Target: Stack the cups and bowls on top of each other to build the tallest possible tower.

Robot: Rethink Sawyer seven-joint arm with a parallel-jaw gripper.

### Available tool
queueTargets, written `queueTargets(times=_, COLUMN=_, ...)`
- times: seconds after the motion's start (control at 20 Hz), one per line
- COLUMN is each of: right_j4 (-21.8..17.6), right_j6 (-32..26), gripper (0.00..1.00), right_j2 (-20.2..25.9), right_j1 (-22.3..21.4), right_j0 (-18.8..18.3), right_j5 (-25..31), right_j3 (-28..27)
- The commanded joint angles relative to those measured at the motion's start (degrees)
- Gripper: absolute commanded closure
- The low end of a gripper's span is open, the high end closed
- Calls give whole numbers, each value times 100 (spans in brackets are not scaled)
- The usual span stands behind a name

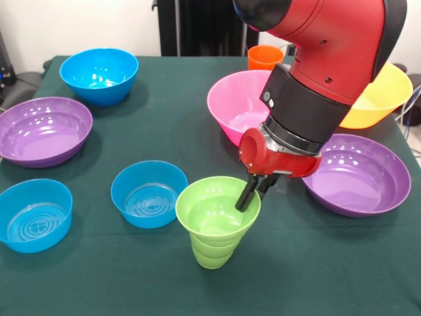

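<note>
A small lime green bowl (212, 212) sits on top of the lime green ridged cup (212, 253) near the table's front middle. My gripper (254, 196) comes down from the upper right. Its black fingers (246, 196) straddle the bowl's right rim, one inside and one outside, shut on it. The orange cup (264, 57) stands at the back behind the large pink bowl (235, 105). No taller tower shows.
Blue bowls stand at the back left (99, 76), front left (34, 216) and centre (148, 195). Purple bowls lie at the left (43, 130) and right (360, 176). The yellow-orange bowl (385, 99) is at the back right, partly behind the arm.
</note>
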Motion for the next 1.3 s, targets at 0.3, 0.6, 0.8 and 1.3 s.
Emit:
queueTargets(times=0.3, right_j4=-232, right_j6=-140, gripper=100, right_j2=289, right_j1=173, right_j0=87, right_j5=-62, right_j3=387)
queueTargets(times=0.6, right_j4=-293, right_j6=-124, gripper=100, right_j2=192, right_j1=227, right_j0=116, right_j5=-84, right_j3=331)
queueTargets(times=0.8, right_j4=-325, right_j6=-116, gripper=100, right_j2=135, right_j1=219, right_j0=110, right_j5=-168, right_j3=372)
queueTargets(times=1.3, right_j4=-293, right_j6=-76, gripper=100, right_j2=151, right_j1=355, right_j0=119, right_j5=-253, right_j3=290)
